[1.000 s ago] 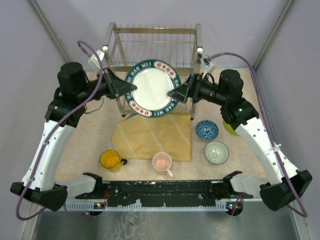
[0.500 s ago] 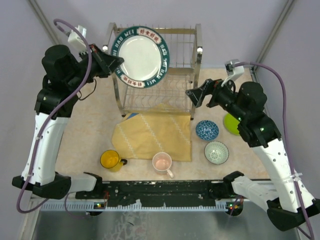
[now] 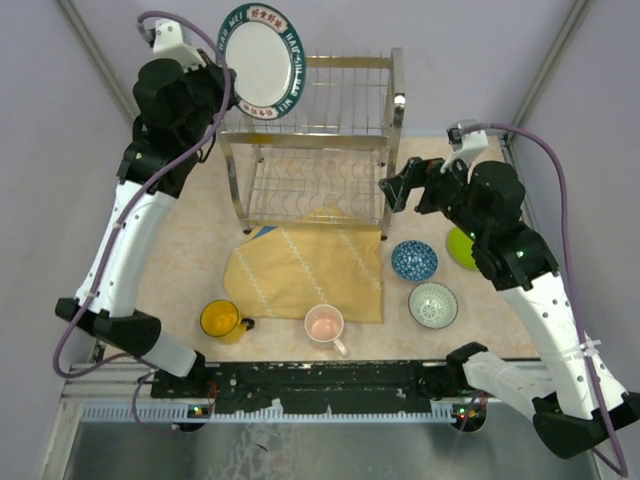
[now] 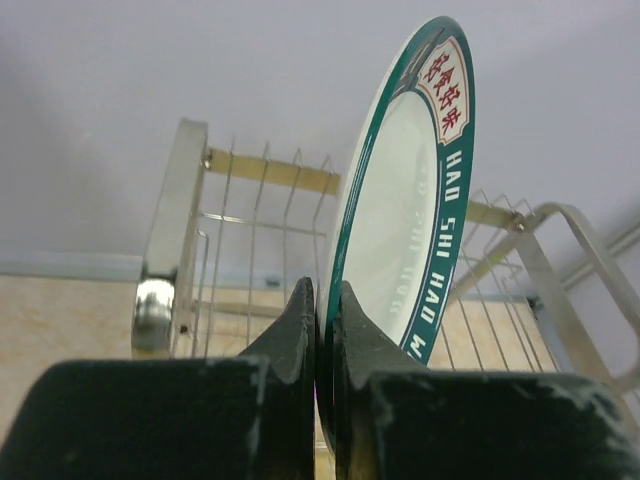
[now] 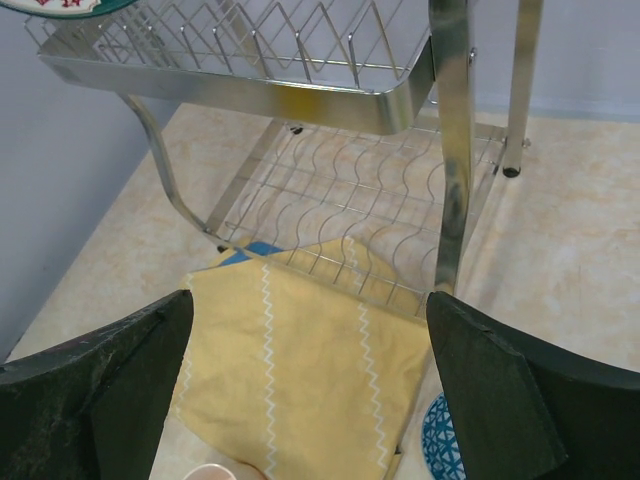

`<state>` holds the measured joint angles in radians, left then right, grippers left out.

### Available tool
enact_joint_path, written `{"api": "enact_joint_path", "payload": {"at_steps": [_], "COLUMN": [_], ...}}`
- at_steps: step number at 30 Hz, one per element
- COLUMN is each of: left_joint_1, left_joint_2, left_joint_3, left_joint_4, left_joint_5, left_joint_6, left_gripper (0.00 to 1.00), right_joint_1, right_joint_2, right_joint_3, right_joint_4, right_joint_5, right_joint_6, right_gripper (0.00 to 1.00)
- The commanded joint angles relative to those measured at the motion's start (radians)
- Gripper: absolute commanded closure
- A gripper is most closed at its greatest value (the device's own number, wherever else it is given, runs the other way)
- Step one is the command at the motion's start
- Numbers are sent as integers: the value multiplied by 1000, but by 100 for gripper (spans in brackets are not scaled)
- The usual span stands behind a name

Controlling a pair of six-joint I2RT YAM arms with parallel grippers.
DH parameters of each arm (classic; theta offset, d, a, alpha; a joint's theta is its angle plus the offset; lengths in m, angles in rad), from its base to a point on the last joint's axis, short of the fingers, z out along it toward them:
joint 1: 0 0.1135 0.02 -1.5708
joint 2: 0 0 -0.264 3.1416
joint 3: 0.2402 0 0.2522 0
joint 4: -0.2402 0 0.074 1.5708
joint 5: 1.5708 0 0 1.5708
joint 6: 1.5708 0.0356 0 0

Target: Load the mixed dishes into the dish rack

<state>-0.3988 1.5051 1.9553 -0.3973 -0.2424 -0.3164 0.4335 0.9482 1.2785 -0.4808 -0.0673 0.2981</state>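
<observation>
Yours to count: white dark-rimmed plate [image 3: 262,60] and lime-green plate [image 3: 459,249], two; blue patterned bowl [image 3: 414,260] and grey-green bowl [image 3: 433,305], two; yellow mug [image 3: 220,319] and pale pink mug [image 3: 324,325], two; one yellow patterned cloth [image 3: 305,272]; one steel wire dish rack [image 3: 305,139].

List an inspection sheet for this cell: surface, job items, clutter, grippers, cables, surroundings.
Surface: beige tabletop, no spills seen.
Job's things: white plate held on edge over the dish rack top tier, left end; lime-green plate, blue bowl, grey-green bowl, yellow mug, pink mug on the table.
Clutter: yellow cloth, far edge under the rack.
Grippers: left gripper, jaws shut on the white plate's rim; right gripper open, empty, by the rack's right front post.
Cables: purple cable looped over each arm.
Surroundings: grey walls; nothing else seen.
</observation>
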Motion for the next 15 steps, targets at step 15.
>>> {"api": "enact_joint_path", "payload": {"at_steps": [15], "left_joint_1": [-99], "left_joint_2": [176], "left_joint_3": [187], "left_joint_4": [284], "left_joint_5": [-386], "left_joint_6": [333], "left_gripper": [100], "right_joint_1": [-7], "right_joint_2": [113], "right_joint_3": [65], "right_joint_4": [70], "right_joint_5": [56], "right_joint_6": [-62], "right_gripper": [0]}}
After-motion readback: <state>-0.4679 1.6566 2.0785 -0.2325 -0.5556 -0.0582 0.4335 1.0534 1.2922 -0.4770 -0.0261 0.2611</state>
